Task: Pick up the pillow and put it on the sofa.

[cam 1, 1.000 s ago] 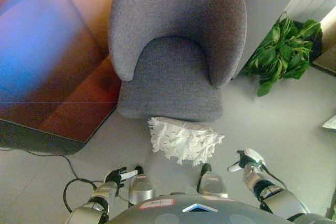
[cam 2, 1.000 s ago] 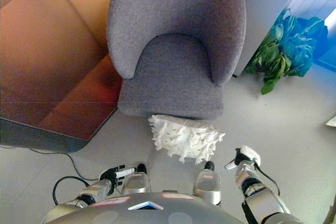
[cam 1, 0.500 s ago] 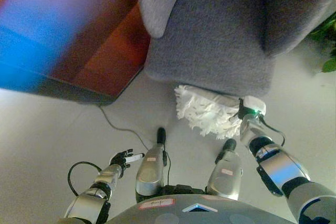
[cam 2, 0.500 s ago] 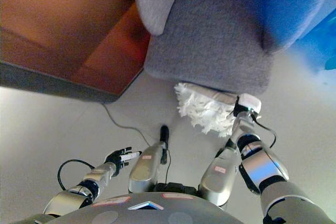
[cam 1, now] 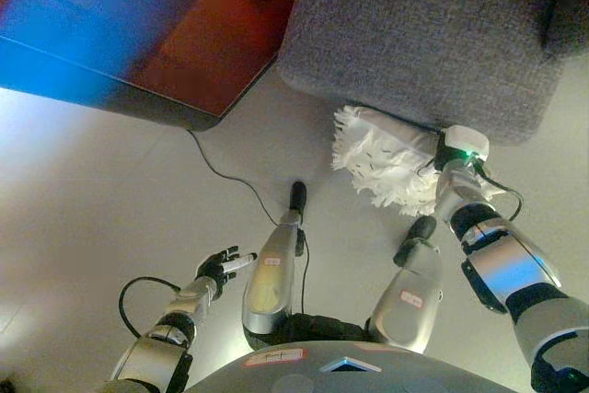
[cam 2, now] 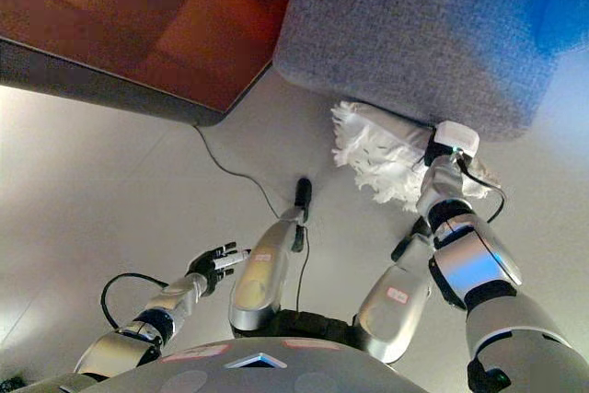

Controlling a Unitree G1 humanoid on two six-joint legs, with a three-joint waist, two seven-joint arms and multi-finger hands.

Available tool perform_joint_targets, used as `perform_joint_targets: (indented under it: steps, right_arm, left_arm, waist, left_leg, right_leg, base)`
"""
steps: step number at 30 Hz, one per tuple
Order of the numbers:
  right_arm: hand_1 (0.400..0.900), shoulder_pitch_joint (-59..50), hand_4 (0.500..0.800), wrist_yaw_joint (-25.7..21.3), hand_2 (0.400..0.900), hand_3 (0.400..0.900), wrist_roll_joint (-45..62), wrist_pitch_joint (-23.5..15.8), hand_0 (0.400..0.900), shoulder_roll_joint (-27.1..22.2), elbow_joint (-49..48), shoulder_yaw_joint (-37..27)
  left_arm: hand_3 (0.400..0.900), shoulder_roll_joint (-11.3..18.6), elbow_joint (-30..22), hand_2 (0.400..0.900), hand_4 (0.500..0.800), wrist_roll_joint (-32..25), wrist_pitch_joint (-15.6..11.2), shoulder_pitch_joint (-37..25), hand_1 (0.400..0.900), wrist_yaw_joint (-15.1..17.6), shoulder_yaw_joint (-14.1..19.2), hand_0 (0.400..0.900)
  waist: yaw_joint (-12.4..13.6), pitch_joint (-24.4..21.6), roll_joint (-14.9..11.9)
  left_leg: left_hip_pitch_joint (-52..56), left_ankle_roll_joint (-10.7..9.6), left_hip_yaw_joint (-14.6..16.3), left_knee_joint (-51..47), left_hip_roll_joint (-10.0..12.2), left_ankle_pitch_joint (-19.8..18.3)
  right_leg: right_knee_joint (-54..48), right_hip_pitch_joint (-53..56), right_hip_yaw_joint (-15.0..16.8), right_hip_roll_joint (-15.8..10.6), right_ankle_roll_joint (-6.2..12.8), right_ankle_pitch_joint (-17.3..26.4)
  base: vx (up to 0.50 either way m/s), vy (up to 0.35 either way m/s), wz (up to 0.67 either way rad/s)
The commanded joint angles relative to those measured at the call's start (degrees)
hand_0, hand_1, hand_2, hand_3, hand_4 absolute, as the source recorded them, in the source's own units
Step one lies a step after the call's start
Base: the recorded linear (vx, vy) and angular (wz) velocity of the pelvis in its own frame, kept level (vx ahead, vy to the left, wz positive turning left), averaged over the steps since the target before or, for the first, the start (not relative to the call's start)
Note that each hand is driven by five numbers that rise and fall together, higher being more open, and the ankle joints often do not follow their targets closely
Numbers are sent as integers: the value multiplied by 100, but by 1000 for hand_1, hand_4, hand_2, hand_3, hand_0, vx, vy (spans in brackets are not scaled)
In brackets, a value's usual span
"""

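Observation:
A white fringed pillow (cam 1: pixel 382 158) lies on the pale floor, against the front base of the grey upholstered sofa chair (cam 1: pixel 433 34). My right hand (cam 1: pixel 444 172) is down at the pillow's right end, touching it; its fingers are hidden behind the wrist and in the fringe. My left hand (cam 1: pixel 221 265) hangs low at the lower left, well away from the pillow, with its fingers spread and empty. In the right eye view the pillow (cam 2: pixel 377 152) and my right hand (cam 2: pixel 433 177) stand the same way.
A dark red-brown slab (cam 1: pixel 193 43) with a dark edge lies on the floor left of the sofa. Pale grey floor (cam 1: pixel 83 190) stretches to the left and below the pillow.
The camera has tipped down and closer, so the sofa fills the top. My right hand has gone from beside my body out to the pillow's right end. My left hand stays low.

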Motion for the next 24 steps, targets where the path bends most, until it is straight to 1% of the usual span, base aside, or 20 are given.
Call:
perform_joint_targets:
  steps: [1, 3, 4, 7, 10, 12, 15, 17, 21, 23, 24]
  right_arm:
    - [900, -623, 800, 4, 900, 900, -71, 50, 900, -451, 51, 165]
    - [900, -755, 800, 28, 900, 900, -24, 42, 900, -540, 59, 212]
    - [900, -856, 800, 58, 900, 900, 25, 19, 900, -620, 84, 244]
    - [900, -1102, 800, 119, 900, 900, 138, -73, 900, -755, 120, 317]
    - [900, -1314, 800, 224, 900, 900, 220, -151, 900, -872, 88, 406]
    - [900, -1410, 800, 264, 900, 900, 284, -166, 900, -927, 41, 460]
    - [900, -1604, 800, 326, 900, 900, 327, -202, 900, -1012, 37, 538]
    - [900, -1738, 800, 346, 900, 900, 414, -233, 900, -1041, 74, 578]
    - [900, -1957, 800, 378, 900, 900, 502, -312, 900, -1038, 157, 642]
    - [900, -2063, 800, 386, 900, 900, 532, -315, 900, -1018, 173, 657]
    - [900, -2082, 800, 399, 900, 900, 583, -303, 900, -1005, 181, 676]
  left_arm:
    - [900, 502, 97, 900, 800, -517, -111, 149, 900, 38, -214, 900]
    - [900, 539, -6, 900, 800, -659, -65, 160, 900, 66, -162, 900]
    - [900, 565, -68, 900, 800, -749, 13, 200, 900, 114, -122, 900]
    - [900, 655, -123, 900, 800, -873, 120, 301, 900, 148, -6, 900]
    - [900, 749, -110, 900, 800, -993, 116, 401, 900, 133, 124, 900]
    - [900, 785, -139, 900, 800, -1072, 108, 483, 900, 122, 178, 900]
    - [900, 791, -194, 900, 800, -1176, 63, 585, 900, 36, 229, 900]
    - [900, 767, -181, 900, 800, -1211, 24, 635, 900, -56, 217, 900]
    - [900, 704, -122, 900, 800, -1286, -197, 773, 900, -189, 195, 900]
    - [900, 683, -123, 900, 800, -1366, -285, 808, 900, -194, 197, 900]
    - [900, 678, -147, 900, 800, -1428, -290, 851, 900, -186, 175, 900]
  waist:
    - [151, 17, 39]
    - [171, 112, 77]
    - [184, 178, 109]
    - [212, 309, 169]
    - [228, 428, 198]
    - [253, 448, 218]
    - [282, 448, 259]
    - [297, 448, 293]
    - [333, 448, 355]
    - [340, 448, 373]
    - [350, 448, 405]
  left_leg:
    - [142, 45, -184, 569, 406, -560]
    - [-61, 48, -220, 776, 389, -596]
    - [-235, 43, -242, 984, 388, -643]
    - [-566, 53, -265, 1376, 433, -758]
    - [-916, 71, -257, 1759, 494, -881]
    - [-1279, 69, -321, 2129, 497, -1011]
    - [-1752, 103, -380, 2574, 529, -1123]
    - [-1999, 131, -401, 2860, 506, -1213]
    - [-2467, 184, -445, 3391, 468, -1381]
    - [-2653, 197, -459, 3564, 462, -1422]
    - [-2644, 191, -454, 3707, 483, -1598]
  right_leg:
    - [-588, -388, 636, -340, 297, 809]
    - [-453, -519, 701, -375, 286, 754]
    - [-321, -622, 764, -397, 276, 693]
    - [55, -911, 927, -401, 255, 521]
    - [438, -1219, 1086, -378, 195, 348]
    - [773, -1526, 1224, -340, 149, 223]
    - [1191, -1966, 1408, -282, 76, 102]
    - [1421, -2194, 1485, -251, 29, 32]
    - [1847, -2644, 1646, -182, -43, -69]
    - [2011, -2840, 1706, -151, -70, -92]
    - [2168, -2849, 1731, -136, -57, -254]
  base:
    - [-64, 44, 6]
    - [-75, 44, 6]
    - [-70, 56, 4]
    - [-89, 81, -3]
    - [-108, 78, -7]
    - [-91, 60, -3]
    - [-102, 53, 2]
    - [-93, 67, 0]
    - [-76, 55, -4]
    - [-55, 38, -3]
    - [0, 0, 0]
